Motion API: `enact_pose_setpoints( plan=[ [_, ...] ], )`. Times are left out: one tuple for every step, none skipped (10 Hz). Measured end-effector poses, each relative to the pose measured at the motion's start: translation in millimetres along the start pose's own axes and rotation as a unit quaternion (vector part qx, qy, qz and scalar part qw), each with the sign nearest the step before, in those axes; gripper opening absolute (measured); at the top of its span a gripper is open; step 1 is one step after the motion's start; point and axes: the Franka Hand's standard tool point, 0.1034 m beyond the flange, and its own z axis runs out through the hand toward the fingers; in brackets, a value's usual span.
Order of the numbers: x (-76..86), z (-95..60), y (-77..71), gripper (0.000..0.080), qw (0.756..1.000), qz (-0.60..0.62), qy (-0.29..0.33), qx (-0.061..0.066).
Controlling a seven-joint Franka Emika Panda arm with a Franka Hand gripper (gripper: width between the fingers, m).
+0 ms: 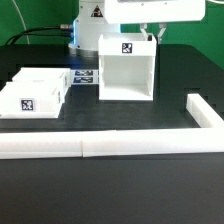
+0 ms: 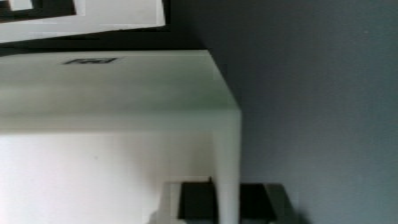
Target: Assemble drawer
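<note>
The drawer's white cube-like housing (image 1: pixel 125 75) stands upright in the middle of the black table, open side to the front, with a tag on top. Two small white trays (image 1: pixel 45 82) (image 1: pixel 25 102) lie close together at the exterior view's left, the nearer one showing a tag. My gripper (image 1: pixel 150 38) hangs over the top of the housing's wall on the exterior view's right. In the wrist view my gripper (image 2: pixel 226 200) straddles that thin wall (image 2: pixel 228 150). A black fingertip (image 2: pixel 198 198) sits tight against each side of it.
The marker board (image 1: pixel 85 77) lies flat between the trays and the housing. A long low white bar (image 1: pixel 100 147) runs along the front, and a second bar (image 1: pixel 203 115) turns back at the exterior view's right. The arm's base (image 1: pixel 85 30) stands behind.
</note>
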Motion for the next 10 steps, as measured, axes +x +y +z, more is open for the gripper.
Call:
enact_pose_setpoints(
  plan=[
    [0.0,0.0,0.0,0.0036,1.0,0.0,0.0,0.0],
    [0.0,0.0,0.0,0.0036,1.0,0.0,0.0,0.0],
    [0.0,0.0,0.0,0.0036,1.0,0.0,0.0,0.0],
    [3.7,-0.4,0.4,0.0037,1.0,-0.001,-0.002,0.0],
    [17.8,-1.6,0.1,0.0037,1.0,-0.002,-0.001,0.002],
    [32.2,-0.6,0.0,0.0038,1.0,-0.007,0.003,0.005],
    [51.8,-0.7,0.1,0.0038,1.0,-0.013,0.01,0.009],
    [69.2,-0.7,0.8,0.0038,1.0,-0.022,0.017,0.012],
    [92.0,-1.2,1.0,0.0038,0.999,-0.027,0.027,0.015],
    [112.2,-1.5,0.6,0.0038,0.999,-0.028,0.037,0.018]
  ],
)
